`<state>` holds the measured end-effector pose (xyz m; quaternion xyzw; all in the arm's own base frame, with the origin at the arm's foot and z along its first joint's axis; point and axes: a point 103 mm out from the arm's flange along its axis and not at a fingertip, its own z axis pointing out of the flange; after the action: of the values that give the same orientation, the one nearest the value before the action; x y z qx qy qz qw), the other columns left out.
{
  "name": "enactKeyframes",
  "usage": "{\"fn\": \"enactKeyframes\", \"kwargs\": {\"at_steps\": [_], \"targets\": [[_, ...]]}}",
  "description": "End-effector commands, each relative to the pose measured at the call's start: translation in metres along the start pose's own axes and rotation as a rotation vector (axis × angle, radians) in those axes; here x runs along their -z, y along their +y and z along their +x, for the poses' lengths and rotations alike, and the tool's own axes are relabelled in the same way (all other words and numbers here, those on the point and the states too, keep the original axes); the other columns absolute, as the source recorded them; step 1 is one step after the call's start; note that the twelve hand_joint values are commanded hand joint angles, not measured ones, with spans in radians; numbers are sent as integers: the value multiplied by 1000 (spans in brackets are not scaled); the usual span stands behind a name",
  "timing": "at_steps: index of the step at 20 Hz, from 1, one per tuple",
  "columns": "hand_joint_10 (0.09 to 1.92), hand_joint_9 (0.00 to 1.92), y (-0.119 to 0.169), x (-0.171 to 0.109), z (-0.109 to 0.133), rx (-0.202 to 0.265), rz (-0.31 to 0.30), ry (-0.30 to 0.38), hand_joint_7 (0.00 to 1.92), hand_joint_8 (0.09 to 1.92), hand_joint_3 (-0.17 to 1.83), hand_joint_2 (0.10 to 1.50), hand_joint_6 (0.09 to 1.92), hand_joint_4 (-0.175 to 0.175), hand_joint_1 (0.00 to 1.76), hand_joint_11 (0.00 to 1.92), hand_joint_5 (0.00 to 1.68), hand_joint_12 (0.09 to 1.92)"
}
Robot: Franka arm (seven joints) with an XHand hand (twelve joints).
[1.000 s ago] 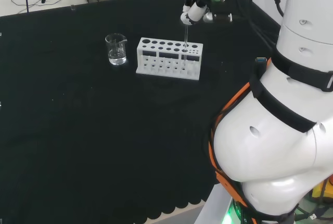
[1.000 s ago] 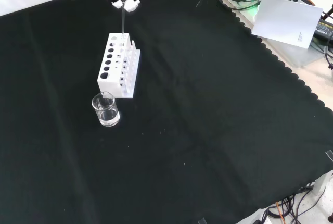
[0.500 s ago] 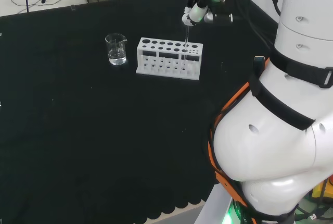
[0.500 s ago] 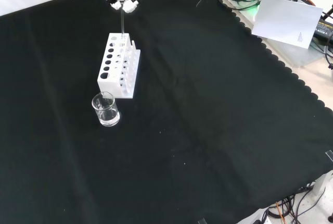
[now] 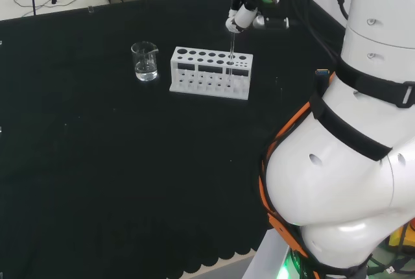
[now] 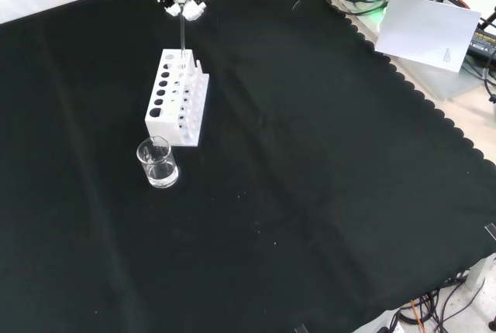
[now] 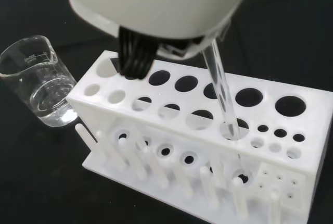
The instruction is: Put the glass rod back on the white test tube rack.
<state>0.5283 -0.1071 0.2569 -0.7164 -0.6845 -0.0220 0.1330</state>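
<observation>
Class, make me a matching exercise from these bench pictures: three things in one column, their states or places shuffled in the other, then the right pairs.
Things:
1. glass rod
2. beaker
3. white test tube rack

States:
A. stands on the black cloth, rows of holes on top
B. held by the hand, lower end down in a rack hole
C. clear, a little liquid at the bottom, beside the rack's end

Pairs: 1-B, 2-C, 3-A

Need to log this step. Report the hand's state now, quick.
Hand: shut on the glass rod, holding it upright with its lower end through a hole of the white test tube rack.
</observation>
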Motion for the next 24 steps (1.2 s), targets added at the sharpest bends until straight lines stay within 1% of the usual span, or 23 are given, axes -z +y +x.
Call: {"fn": "enactKeyframes", "kwargs": {"at_steps": [1, 5, 10, 13, 15, 16, 19, 24], "targets": [[675, 1919, 0, -2, -1, 6, 11, 29, 1629, 972, 1019, 429, 684, -175, 1222, 1525, 1368, 1049], [708, 1920, 0, -4, -4, 6, 28, 46, 1600, 947, 936, 485, 695, -175, 1216, 1555, 1331, 1028], [750, 1911, 0, -3, -6, 5, 44, 59, 1551, 926, 689, 653, 742, -175, 1205, 1588, 1228, 973], [778, 1893, -1, -3, -5, 8, 48, 59, 1530, 919, 903, 462, 807, -175, 1266, 1603, 1027, 954], [789, 1885, -1, -1, -4, 8, 53, 58, 1489, 806, 1162, 305, 842, -175, 1394, 1608, 943, 954], [791, 1883, -1, 0, -4, 8, 55, 58, 1483, 768, 1226, 264, 854, -175, 1427, 1611, 914, 954], [793, 1881, -2, 2, -4, 11, 57, 58, 1483, 713, 1274, 231, 874, -175, 1458, 1621, 846, 949], [794, 1884, -6, 9, -7, 6, 46, 56, 1487, 699, 1277, 227, 876, -175, 1461, 1631, 822, 949]]}}
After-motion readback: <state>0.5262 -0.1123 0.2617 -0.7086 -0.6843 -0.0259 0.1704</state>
